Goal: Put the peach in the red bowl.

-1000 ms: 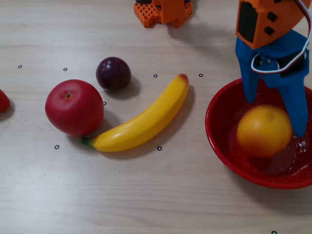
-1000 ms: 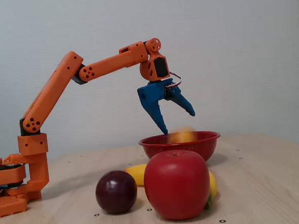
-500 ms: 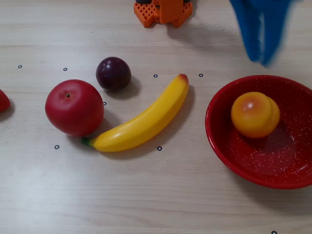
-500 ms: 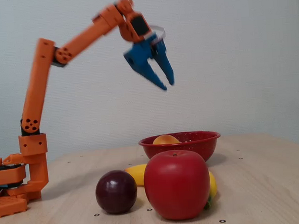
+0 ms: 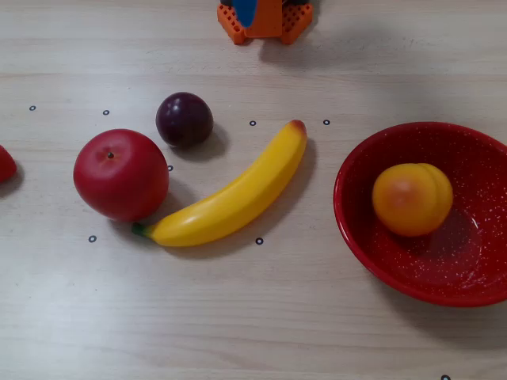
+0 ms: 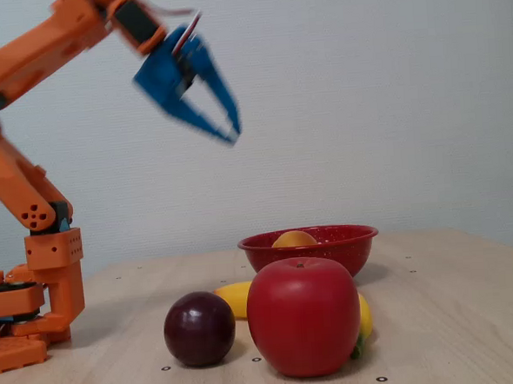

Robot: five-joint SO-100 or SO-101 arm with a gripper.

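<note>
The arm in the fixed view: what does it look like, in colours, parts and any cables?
The arm is built of boxy orange plastic links with round screw holes at the joints, on an orange base at the table's left edge. A black block sits at the wrist. The gripper is blue, with two long pointed jaws. A thin light cable loops beside the wrist. The picture is blurred there, so no markings can be read.

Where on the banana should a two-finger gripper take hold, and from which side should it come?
Grip the banana across its thick middle, coming straight down from above. It lies flat and diagonal in the overhead view, so the fingers should close across its width. The apple crowds its stem end, while the middle has free table on both sides.
</note>
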